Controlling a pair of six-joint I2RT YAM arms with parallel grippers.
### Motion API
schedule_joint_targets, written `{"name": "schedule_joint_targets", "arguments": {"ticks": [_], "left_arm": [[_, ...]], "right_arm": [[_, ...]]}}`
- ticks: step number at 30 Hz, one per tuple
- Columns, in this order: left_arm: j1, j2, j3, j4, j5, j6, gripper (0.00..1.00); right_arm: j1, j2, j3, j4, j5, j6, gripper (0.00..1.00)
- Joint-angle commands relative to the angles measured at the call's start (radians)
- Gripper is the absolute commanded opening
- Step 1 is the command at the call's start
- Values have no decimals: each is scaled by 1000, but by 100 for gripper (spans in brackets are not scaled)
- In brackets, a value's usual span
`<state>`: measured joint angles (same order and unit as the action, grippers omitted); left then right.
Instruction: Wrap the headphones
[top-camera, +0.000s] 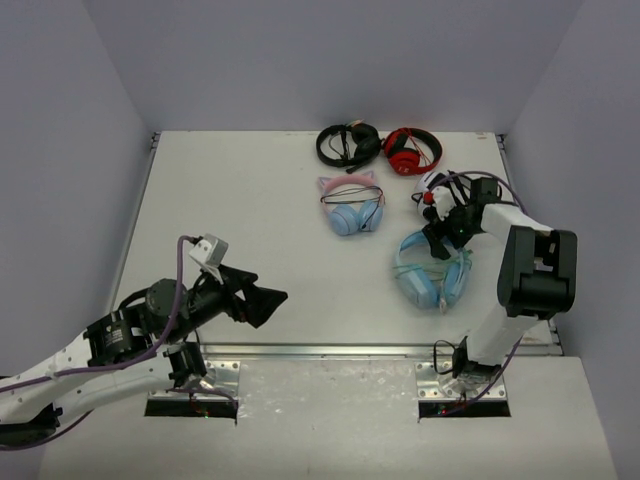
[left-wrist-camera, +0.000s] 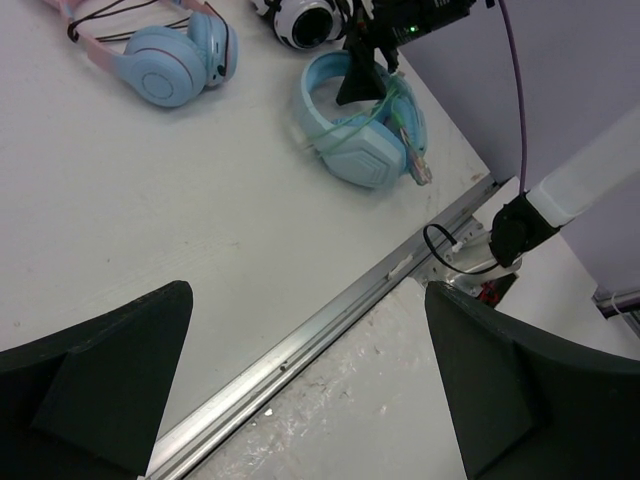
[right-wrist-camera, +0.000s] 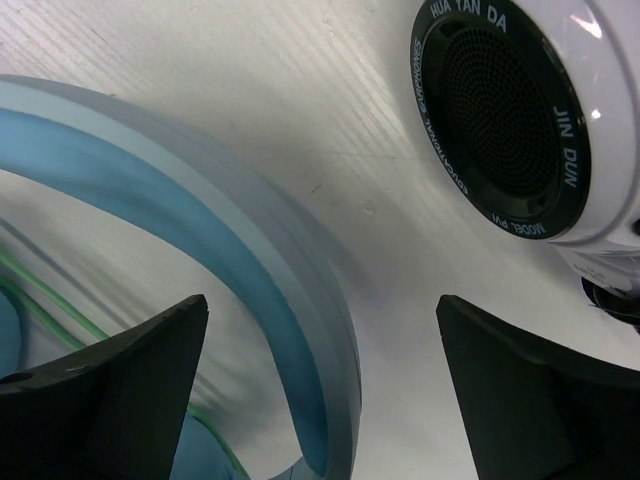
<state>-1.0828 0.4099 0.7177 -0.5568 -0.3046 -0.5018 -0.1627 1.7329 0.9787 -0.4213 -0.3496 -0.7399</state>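
While the headphones (top-camera: 428, 278) lay flat toward 4 o'clock on the worktop (top-camera: 250, 200), their green cable (left-wrist-camera: 385, 115) draped over the cups, the right end effector (top-camera: 437, 240) hung at their 12 o'clock edge. Its fingers were apart with the blue headband (right-wrist-camera: 200, 220) between them, clamping nothing. White-and-black headphones (right-wrist-camera: 500, 120) sat just beyond. At 8 o'clock the left end effector (top-camera: 268, 300) hovered, fingers spread wide, empty.

headphones (top-camera: 418, 285) rt side of table (top-camera: 250, 220); cat-ear pair (top-camera: 350, 215) behind-left of them

Left half of table (top-camera: 230, 220) open; by right edge, white headset (top-camera: 428, 183) just beside the headphones (top-camera: 420, 285), pink pair (top-camera: 352, 215) near.
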Motion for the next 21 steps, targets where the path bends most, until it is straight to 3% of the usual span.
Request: {"name": "schedule_joint_targets", "arguments": {"ticks": [1, 11, 17, 21], "left_arm": [[-23, -6, -6, 51, 18, 9, 100], [-25, -8, -6, 43, 3, 0, 100], [-26, -11, -3, 28, -37, -15, 100], [-25, -2, -3, 24, -44, -18, 100]], "right_arm": [[-5, -18, 44, 10, -37, 16, 99], [-26, -104, 127, -39, -53, 173, 99], [-31, -29, 300, -252, -89, 264, 99], [-29, 1, 350, -252, -42, 387, 99]]}}
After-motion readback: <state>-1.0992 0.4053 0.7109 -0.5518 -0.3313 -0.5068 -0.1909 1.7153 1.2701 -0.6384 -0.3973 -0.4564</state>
